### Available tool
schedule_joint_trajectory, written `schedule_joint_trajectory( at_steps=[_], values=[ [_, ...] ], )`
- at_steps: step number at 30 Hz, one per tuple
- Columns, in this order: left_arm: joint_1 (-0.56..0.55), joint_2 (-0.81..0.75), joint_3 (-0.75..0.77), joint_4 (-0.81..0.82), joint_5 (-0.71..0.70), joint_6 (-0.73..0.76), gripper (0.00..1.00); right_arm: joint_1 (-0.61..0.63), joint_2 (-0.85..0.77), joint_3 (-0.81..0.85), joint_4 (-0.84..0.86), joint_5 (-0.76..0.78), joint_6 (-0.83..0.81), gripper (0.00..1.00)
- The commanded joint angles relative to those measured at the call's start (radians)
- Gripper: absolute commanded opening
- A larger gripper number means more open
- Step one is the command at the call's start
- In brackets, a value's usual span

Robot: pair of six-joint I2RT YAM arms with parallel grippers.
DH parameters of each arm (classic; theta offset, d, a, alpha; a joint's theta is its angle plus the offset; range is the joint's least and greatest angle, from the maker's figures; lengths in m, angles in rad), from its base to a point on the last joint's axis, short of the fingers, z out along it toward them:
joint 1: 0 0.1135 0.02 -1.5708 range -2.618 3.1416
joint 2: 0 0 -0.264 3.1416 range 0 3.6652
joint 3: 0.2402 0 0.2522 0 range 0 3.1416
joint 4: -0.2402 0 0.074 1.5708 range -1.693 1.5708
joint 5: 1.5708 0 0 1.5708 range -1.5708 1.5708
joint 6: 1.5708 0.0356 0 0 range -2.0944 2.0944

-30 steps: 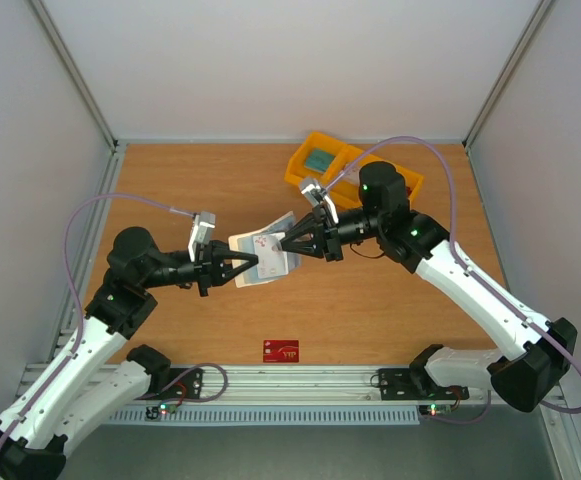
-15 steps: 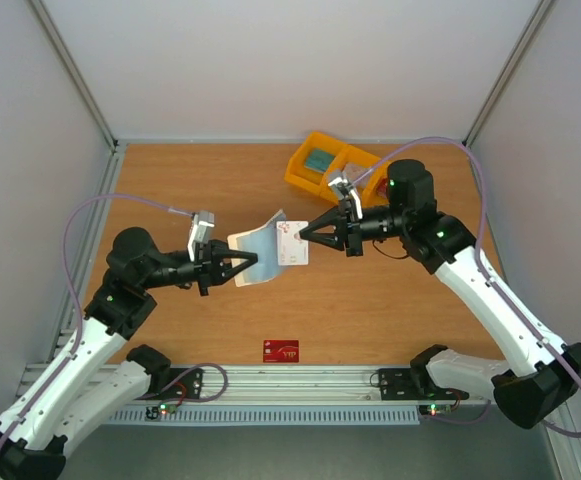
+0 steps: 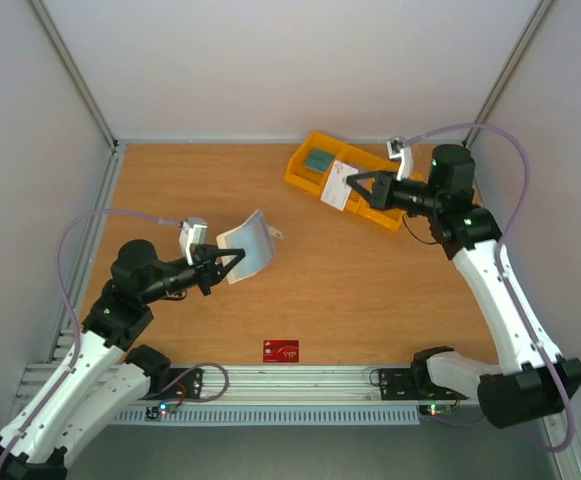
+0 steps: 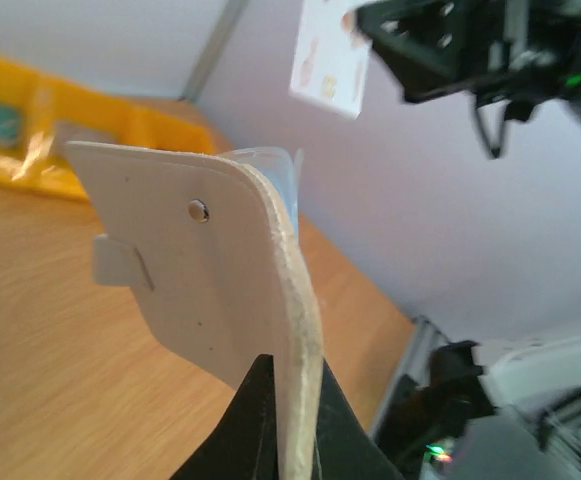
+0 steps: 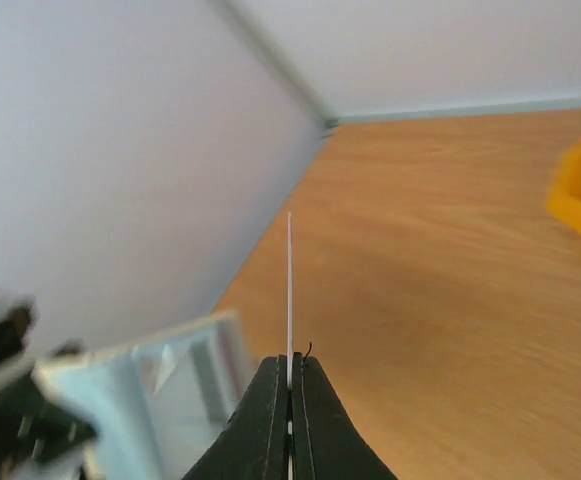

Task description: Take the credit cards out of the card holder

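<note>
Left fingers point(image 3: 226, 265) are clamping the card holder point(image 3: 247, 248) aloft, well left of the bin point(image 3: 296, 173); right fingers point(image 3: 359, 185) are pinching a pale card point(image 3: 336, 188) (edge-on to their camera) above it. A red card point(image 3: 281, 351) is lying on the table point(image 3: 370, 290), well nearer.

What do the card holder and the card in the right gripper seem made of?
The card holder: likely matte cream leather or imitation, raw layered edge, metal snap. The card: probably plastic, printed, thin and straight edge-on, not drooping.

red card point(image 3: 281, 350) bears white lettering, possibly "vip"; print on the pale card point(image 3: 336, 187) too small to read
</note>
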Motion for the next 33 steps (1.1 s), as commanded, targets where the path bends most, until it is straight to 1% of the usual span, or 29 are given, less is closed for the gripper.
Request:
schedule_joint_trajectory(
  at_steps=[1, 4, 7, 9, 10, 12, 16, 19, 22, 28, 33],
  values=[
    [0.031, -0.049, -0.071, -0.062, -0.177, -0.008, 0.00, -0.018, 0.149, 0.001, 0.095, 0.398, 0.355, 0.01],
    [0.052, -0.094, -0.107, -0.081, -0.208, -0.017, 0.00, -0.019, 0.250, -0.030, 0.257, 0.625, 0.550, 0.01],
    [0.087, -0.140, -0.146, -0.080, -0.226, -0.040, 0.00, -0.017, 0.340, -0.076, 0.443, 0.897, 0.784, 0.01],
    [0.109, -0.175, -0.181, -0.072, -0.242, -0.056, 0.00, -0.012, 0.417, -0.073, 0.545, 1.026, 0.910, 0.01],
    [0.117, -0.193, -0.197, -0.068, -0.248, -0.068, 0.00, -0.007, 0.476, -0.057, 0.565, 1.081, 0.953, 0.01],
    [0.134, -0.229, -0.234, -0.058, -0.258, -0.088, 0.00, 0.003, 0.568, -0.004, 0.542, 1.167, 1.050, 0.01],
    [0.164, -0.289, -0.292, -0.023, -0.267, -0.146, 0.00, 0.017, 0.729, 0.085, 0.482, 1.242, 1.280, 0.01],
    [0.171, -0.312, -0.289, 0.004, -0.260, -0.141, 0.00, 0.031, 0.829, 0.169, 0.409, 1.272, 1.364, 0.01],
    [0.171, -0.340, -0.289, 0.000, -0.273, -0.127, 0.00, 0.043, 0.895, 0.229, 0.367, 1.297, 1.421, 0.01],
    [0.170, -0.357, -0.290, 0.005, -0.282, -0.115, 0.00, 0.056, 0.962, 0.313, 0.231, 1.359, 1.521, 0.01],
    [0.171, -0.363, -0.293, 0.009, -0.285, -0.117, 0.00, 0.059, 1.042, 0.464, 0.092, 1.382, 1.510, 0.01]
  ],
)
